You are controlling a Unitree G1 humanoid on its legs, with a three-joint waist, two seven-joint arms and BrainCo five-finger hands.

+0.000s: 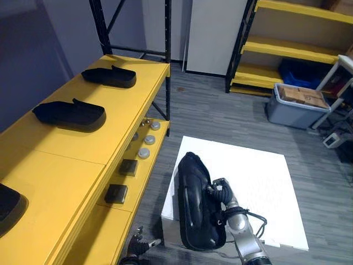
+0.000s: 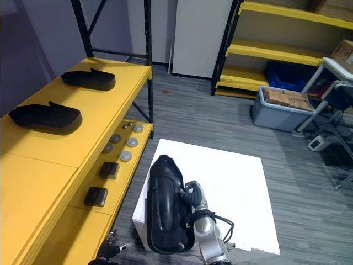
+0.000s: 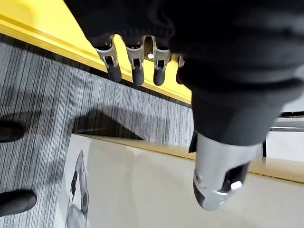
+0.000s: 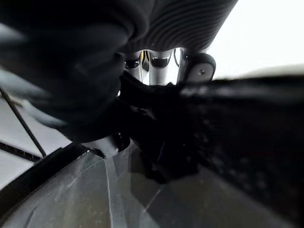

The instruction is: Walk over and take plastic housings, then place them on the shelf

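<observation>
Plastic housing point(image 1: 194, 201), black and long, is held lengthwise, roughly level, in my robot's right hand point(image 1: 219, 194), whose fingers are curled over one of its long edges. The right wrist view shows them hooked into the dark shell. The part hangs over the near left corner of the white surface point(image 1: 259, 182) and looks lifted clear of it, though I cannot see the underside. The left hand point(image 1: 141, 242) hangs low beside the yellow shelf point(image 1: 66, 176), its fingers straight and relaxed, thumb apart, holding nothing.

Three more black housings lie well apart along the shelf's top board: a far housing point(image 1: 109, 76), a middle housing point(image 1: 70, 114) and a near housing point(image 1: 8, 205) at the view's edge. The lower board carries round silver discs point(image 1: 146, 146) and dark square blocks point(image 1: 116, 193).

By my reading, the pick-up is still going on and the carry to the shelf has not begun. The next move calls for leaving the part on the white surface. It should be at rest there before the fingers let go. With the grip on one edge only, the part may swing or slip on the way.
</observation>
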